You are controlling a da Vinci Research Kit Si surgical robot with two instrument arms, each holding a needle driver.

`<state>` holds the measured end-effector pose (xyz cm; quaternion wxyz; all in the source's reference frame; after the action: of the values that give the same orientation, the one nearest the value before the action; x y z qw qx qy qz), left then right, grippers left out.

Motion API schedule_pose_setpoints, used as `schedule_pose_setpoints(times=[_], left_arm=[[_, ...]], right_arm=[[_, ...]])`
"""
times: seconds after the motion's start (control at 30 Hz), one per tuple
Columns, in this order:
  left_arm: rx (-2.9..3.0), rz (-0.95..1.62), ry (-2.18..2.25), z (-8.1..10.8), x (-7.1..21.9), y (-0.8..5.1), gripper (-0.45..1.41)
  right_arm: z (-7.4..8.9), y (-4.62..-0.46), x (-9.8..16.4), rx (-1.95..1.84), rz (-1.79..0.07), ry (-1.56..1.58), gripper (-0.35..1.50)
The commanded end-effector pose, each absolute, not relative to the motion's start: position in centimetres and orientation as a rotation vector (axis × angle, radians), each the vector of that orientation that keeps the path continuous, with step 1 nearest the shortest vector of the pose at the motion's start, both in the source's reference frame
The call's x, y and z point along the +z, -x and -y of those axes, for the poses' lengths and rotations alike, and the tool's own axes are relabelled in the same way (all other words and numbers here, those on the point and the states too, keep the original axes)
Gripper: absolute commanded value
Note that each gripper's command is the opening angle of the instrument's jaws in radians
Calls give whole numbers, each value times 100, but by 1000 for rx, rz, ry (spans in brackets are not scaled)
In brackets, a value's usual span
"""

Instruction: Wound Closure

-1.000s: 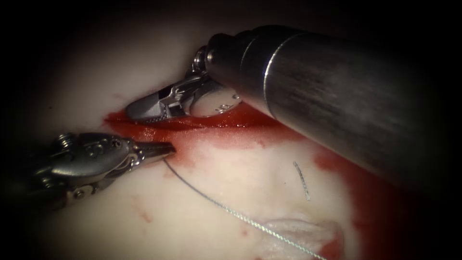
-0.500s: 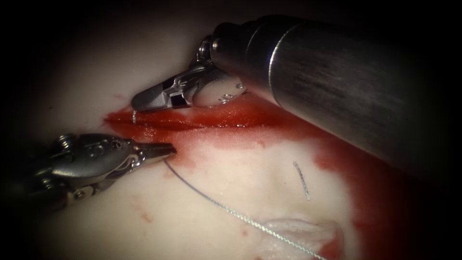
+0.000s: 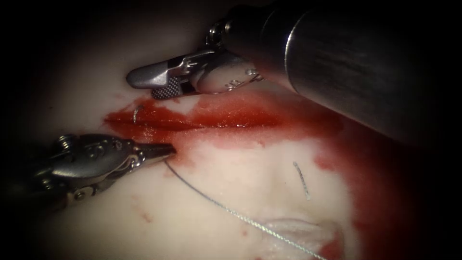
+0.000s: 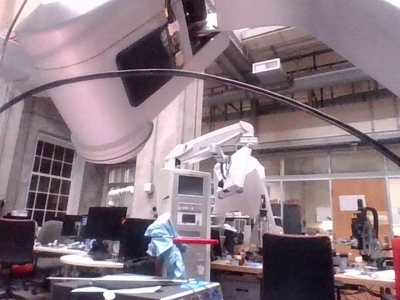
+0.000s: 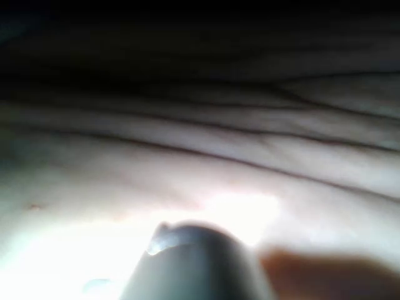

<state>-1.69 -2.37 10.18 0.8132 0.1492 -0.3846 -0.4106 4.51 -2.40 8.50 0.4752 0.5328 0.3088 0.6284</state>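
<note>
The cut (image 3: 207,120) runs across the tissue (image 3: 240,192), wet with red fluid. A short bright arc of the needle (image 3: 136,113) stands out of the tissue at the cut's left end, and nothing holds it. My right tool (image 3: 142,85) hovers just above it with its jaws open and empty, the ribbed inner pad (image 3: 166,91) showing. My left tool (image 3: 171,150) lies below the cut with its jaws shut, its tip against the tissue. The thread (image 3: 231,212) leaves the tissue right under that tip and trails to the lower right. I cannot tell whether the left jaws pinch it.
The right tool's thick dark shaft (image 3: 346,62) crosses the upper right; it also looms close in the right wrist view (image 5: 194,262). A short cut end of thread (image 3: 302,180) lies on the tissue right of centre. A pale tissue flap (image 3: 298,233) sits at the bottom edge.
The right tool, shut at the cut's left end, drew a bit of needle out, then opened, let it go and rose up and right. The left tool has not moved.
</note>
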Motion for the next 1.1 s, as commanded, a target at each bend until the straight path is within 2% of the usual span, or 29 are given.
schedule_pose_setpoints(times=[0.03, 0.27, 0.57, 0.6, 1.1], left_arm=[[-876, 827, -314, 226, 1015, 174, -45], [-875, 827, -315, 226, 1014, 174, -45], [-881, 827, -318, 226, 1014, 174, -45], [-881, 827, -319, 226, 1014, 174, -45], [-882, 826, -319, 225, 1013, 175, -45]], right_arm=[[232, -462, 844, 1532, -760, -1304, 123], [240, -464, 848, 1527, -763, -1295, 109], [249, -465, 855, 1519, -766, -1284, 103], [251, -465, 857, 1515, -765, -1283, 94], [257, -478, 867, 1523, -775, -1259, 89]])
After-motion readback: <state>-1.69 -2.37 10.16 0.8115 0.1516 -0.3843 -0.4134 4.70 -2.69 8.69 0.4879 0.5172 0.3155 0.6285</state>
